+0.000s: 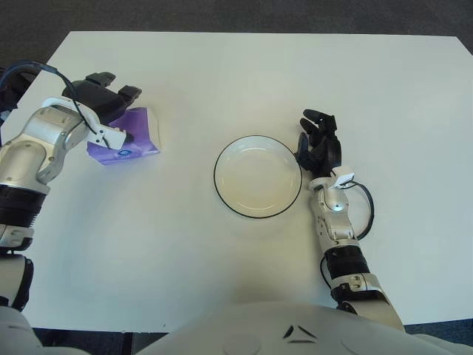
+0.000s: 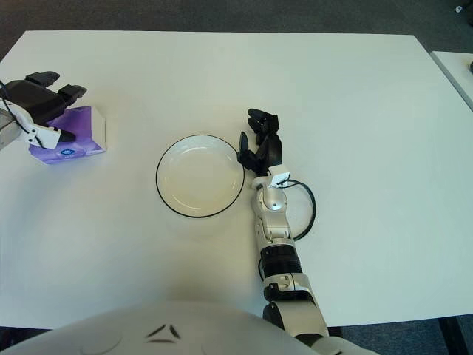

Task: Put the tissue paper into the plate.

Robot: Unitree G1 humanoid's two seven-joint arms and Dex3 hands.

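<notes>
Left hand [image 1: 102, 101] over purple tissue pack [image 1: 129, 137], plate [image 1: 258, 176] apart

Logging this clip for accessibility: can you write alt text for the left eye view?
The robot's left hand reaches over a purple tissue pack at the white table's left side, fingers spread, not clearly gripping. An empty black-rimmed white plate sits mid-table, with the right hand beside its right edge.

No readable text, number or brand is being shown. A small round mark is being displayed on the purple tissue pack [image 1: 127, 140], but nothing on it can be made out.
</notes>
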